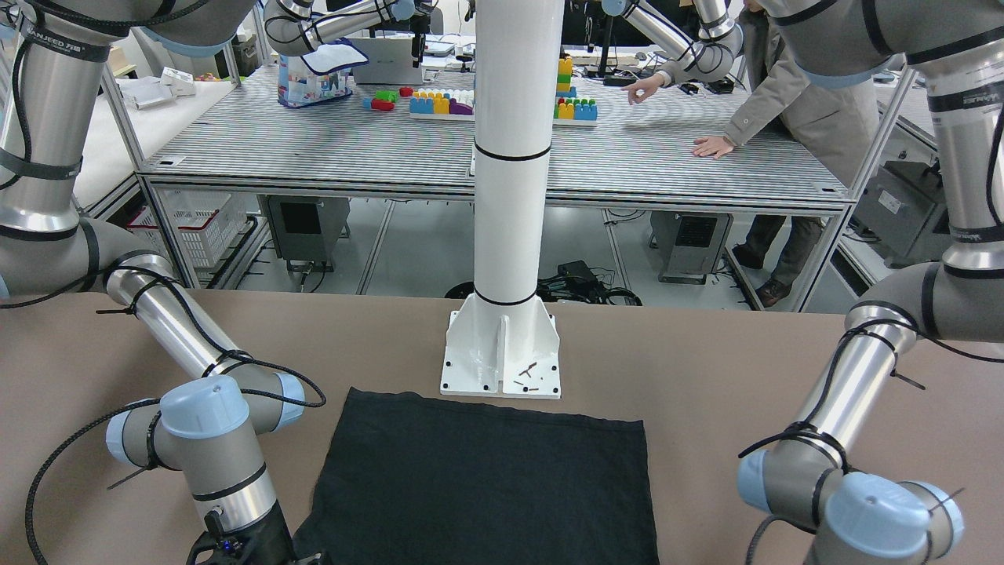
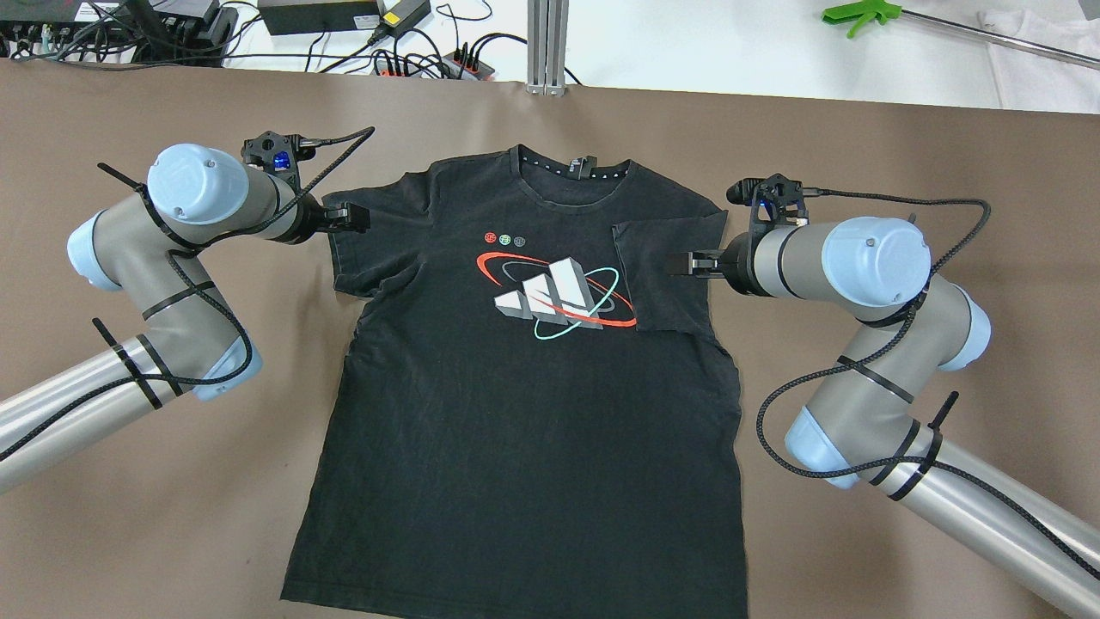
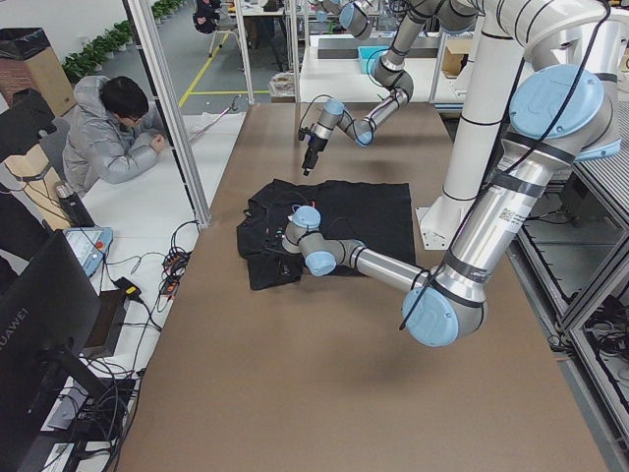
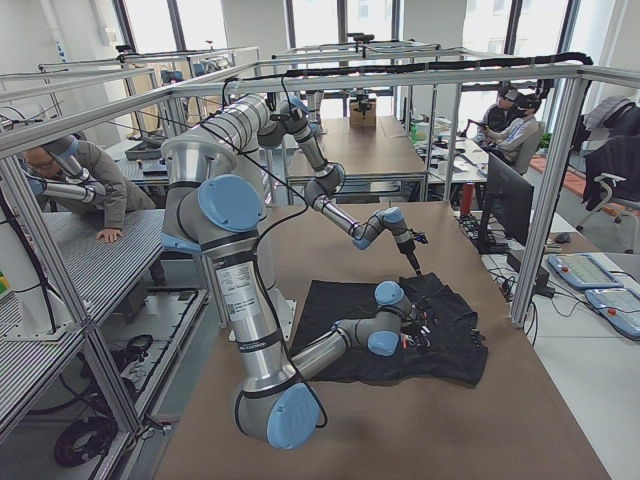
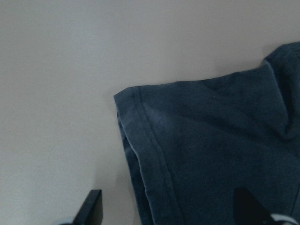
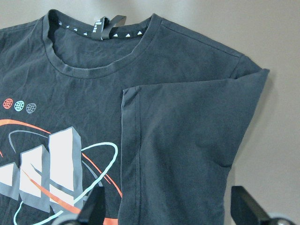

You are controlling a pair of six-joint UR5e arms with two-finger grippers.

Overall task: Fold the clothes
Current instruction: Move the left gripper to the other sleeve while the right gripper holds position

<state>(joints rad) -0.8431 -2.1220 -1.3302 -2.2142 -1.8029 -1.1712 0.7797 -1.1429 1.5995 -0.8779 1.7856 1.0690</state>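
T-shirt (image 2: 516, 413), black, flat and print-side up in middle of brown table (image 2: 129, 533). Collar (image 2: 550, 163) on side away from robot, bottom hem just beside white pillar base (image 1: 502, 353). Folded sleeve (image 2: 653, 292), on robot's right side, turned inward across chest, its edge over rim of printed logo (image 2: 554, 292). Flat sleeve (image 2: 369, 249), on robot's left side, spread outward on table. Right gripper (image 2: 685, 264) well above folded sleeve, fingers (image 6: 246, 206) wide apart, nothing between them. Left gripper (image 2: 354, 217) at outer hem of flat sleeve, fingers (image 5: 91, 211) apart, one above bare table, other above cloth. No contact with fabric.
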